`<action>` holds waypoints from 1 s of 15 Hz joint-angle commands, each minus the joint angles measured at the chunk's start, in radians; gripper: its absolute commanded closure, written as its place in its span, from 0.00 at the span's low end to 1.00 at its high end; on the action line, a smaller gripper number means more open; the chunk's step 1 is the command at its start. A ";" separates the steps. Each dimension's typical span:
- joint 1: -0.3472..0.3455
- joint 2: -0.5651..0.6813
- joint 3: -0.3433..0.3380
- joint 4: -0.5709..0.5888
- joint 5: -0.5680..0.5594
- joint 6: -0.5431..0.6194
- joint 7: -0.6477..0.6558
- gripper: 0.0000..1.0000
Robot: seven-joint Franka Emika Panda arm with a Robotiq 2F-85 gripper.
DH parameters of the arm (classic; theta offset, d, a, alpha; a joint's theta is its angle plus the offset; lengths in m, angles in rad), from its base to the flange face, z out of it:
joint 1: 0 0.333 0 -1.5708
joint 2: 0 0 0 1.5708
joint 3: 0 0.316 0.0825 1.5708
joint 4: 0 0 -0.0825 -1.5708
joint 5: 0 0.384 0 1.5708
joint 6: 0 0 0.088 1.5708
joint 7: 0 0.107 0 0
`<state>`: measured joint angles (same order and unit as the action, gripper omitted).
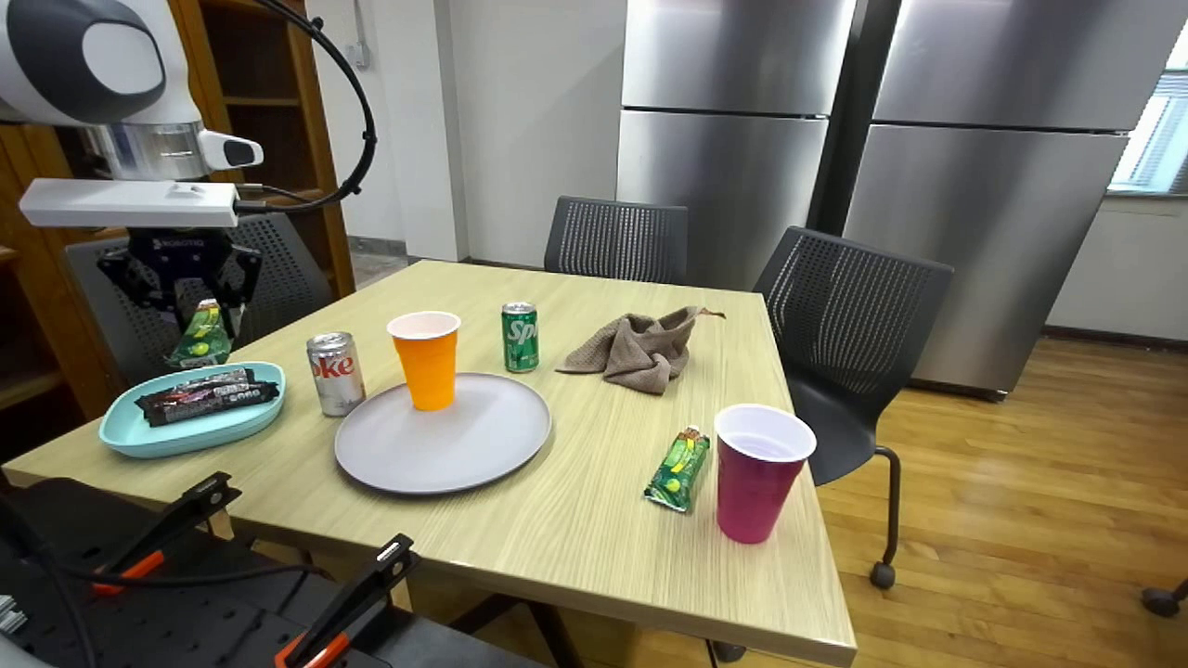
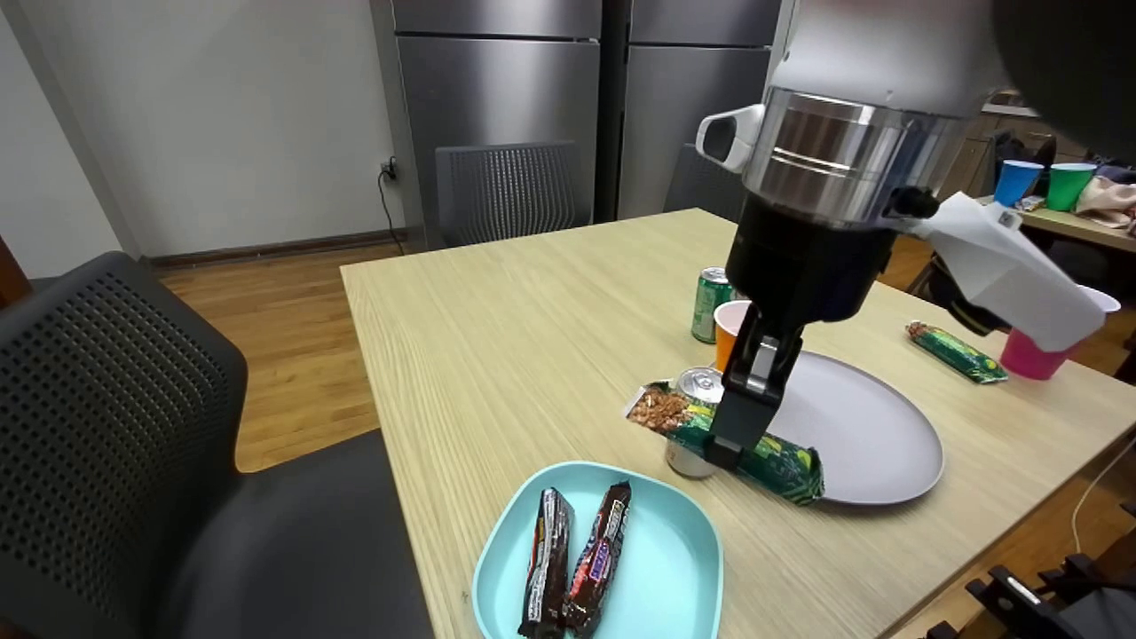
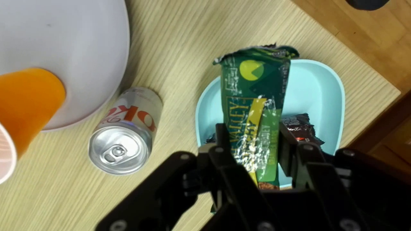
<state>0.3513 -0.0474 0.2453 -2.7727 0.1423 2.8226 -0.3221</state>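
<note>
My gripper [image 3: 253, 136] is shut on a green granola bar [image 3: 257, 83], with one finger on each long side. In both exterior views the gripper [image 1: 206, 320] [image 2: 735, 439] holds the bar [image 1: 202, 341] [image 2: 785, 469] in the air. A light blue tray [image 3: 321, 80] shows below the bar in the wrist view. The tray [image 2: 679, 550] holds two dark wrapped bars [image 2: 546, 564] [image 2: 602, 555]; the granola bar and fingers partly hide them in the wrist view. A silver Diet Coke can [image 3: 118, 149] stands upright beside the tray.
A grey plate [image 1: 464, 455] bears an orange cup [image 1: 429, 366]. A green Sprite can [image 1: 520, 336], a brown cloth [image 1: 640, 351], another green granola bar [image 1: 679, 468] and a magenta cup [image 1: 756, 487] are on the table. Chairs [image 1: 849, 325] [image 2: 106, 373] stand around it.
</note>
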 commanded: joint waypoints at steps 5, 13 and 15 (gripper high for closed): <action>0.013 0.082 0.064 0.015 0.014 0.031 0.030 0.87; -0.023 0.190 0.097 0.044 -0.049 0.120 0.016 0.87; -0.035 0.213 0.102 0.060 -0.061 0.132 0.017 0.87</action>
<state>0.3571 0.1252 0.3174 -2.7465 0.1121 2.9304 -0.3040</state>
